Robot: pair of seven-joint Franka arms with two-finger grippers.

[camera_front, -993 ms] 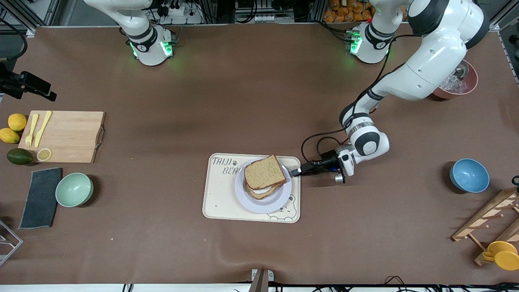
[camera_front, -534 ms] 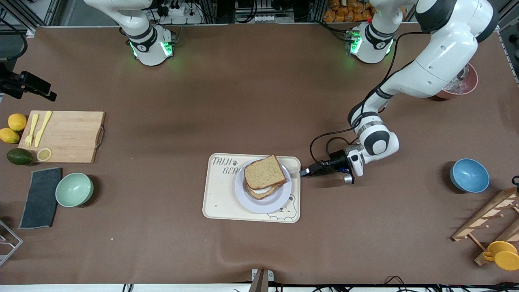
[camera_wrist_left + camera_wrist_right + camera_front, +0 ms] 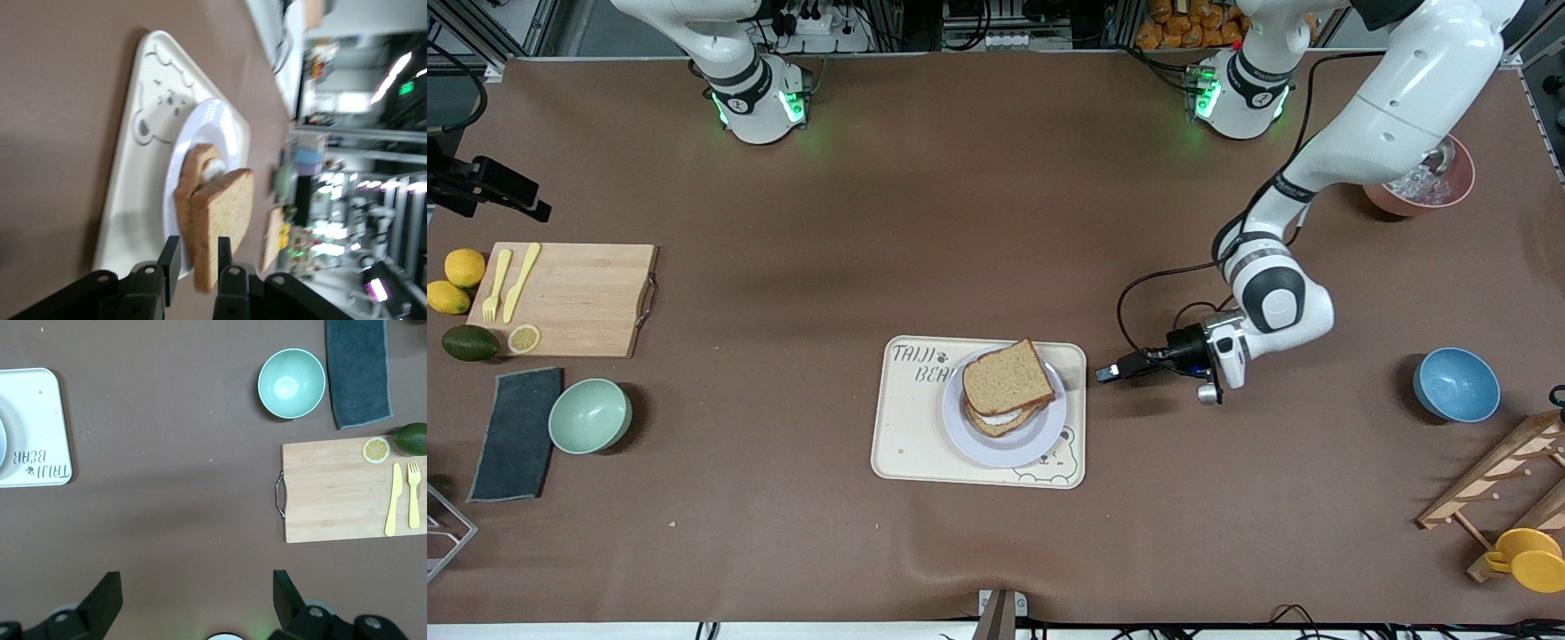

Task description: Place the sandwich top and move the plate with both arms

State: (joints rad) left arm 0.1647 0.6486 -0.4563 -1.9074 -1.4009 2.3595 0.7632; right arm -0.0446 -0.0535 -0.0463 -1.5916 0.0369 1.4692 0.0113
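Hiding the egg slice [image 3: 996, 420], sandwich top [image 3: 1007, 378] on plate [image 3: 1014, 449].

Sandwich top [image 3: 1008, 380] on plate [image 3: 1005, 449], apparently on tray [image 3: 907, 436].

The front view looks down across the whole tabletop [image 3: 996, 222]; the left wrist view sits low beside the tray [image 3: 127, 200], which the high, downward right wrist view also catches.

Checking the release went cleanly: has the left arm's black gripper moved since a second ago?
Yes. The left gripper has backed off the cream bear-print tray toward the blue bowl; it is now clear of the tray's edge.
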